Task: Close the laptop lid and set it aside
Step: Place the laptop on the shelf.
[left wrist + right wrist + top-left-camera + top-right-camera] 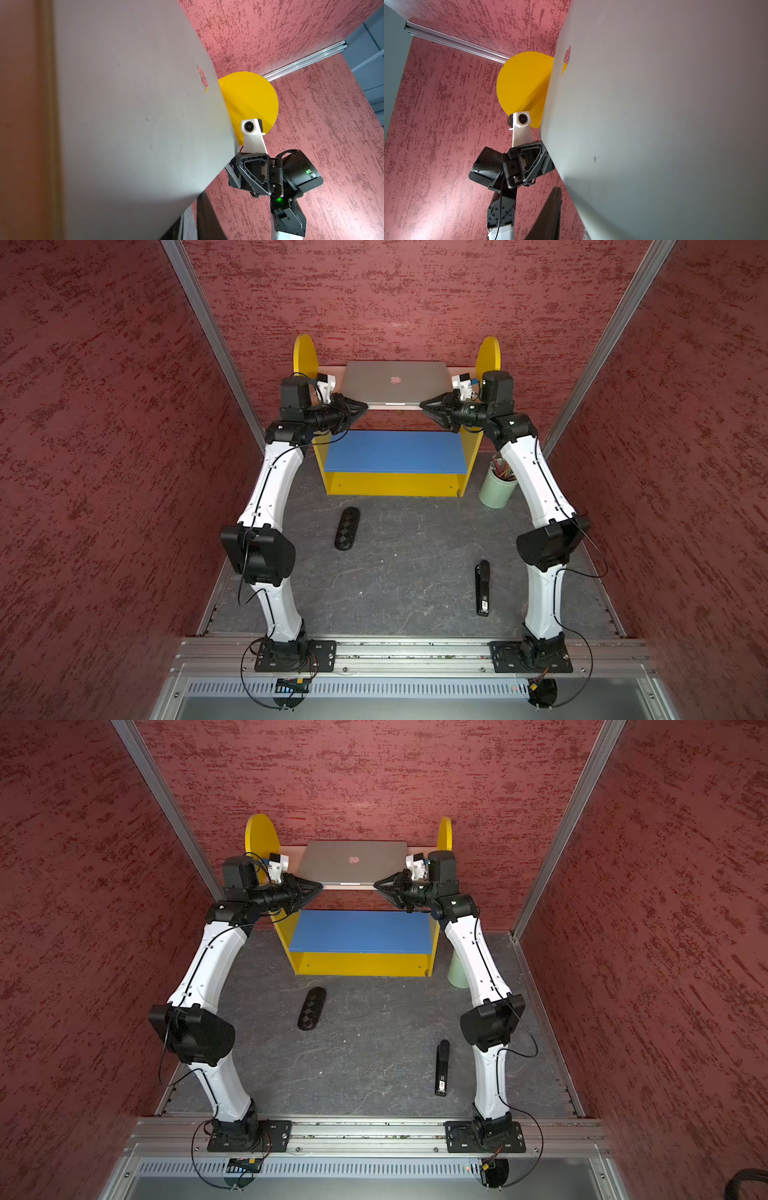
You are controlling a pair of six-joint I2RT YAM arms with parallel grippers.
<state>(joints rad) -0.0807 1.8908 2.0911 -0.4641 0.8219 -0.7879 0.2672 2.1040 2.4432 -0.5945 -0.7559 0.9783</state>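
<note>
The silver-grey laptop [395, 383] [353, 861] lies on the pink top board of the shelf unit. The laptop lid [135, 124] [664, 124] is down flat, with the reddish logo facing up. My left gripper [364, 406] [320, 886] is slightly open and opening at the laptop's near left corner. My right gripper [421, 406] [375, 885] meets the near right corner, fingers drawn to a point. How tightly it pinches does not show. In each wrist view one dark finger [205, 216] [550, 214] shows beside the laptop's edge, and the other is hidden.
The yellow shelf unit [395, 485] has a blue lower board [395, 452] and round yellow end panels. On the dark floor lie a black oval case [347, 529] and a black stapler [482, 589]. A green cup of pencils [496, 489] stands by the right arm. Red walls close in on both sides.
</note>
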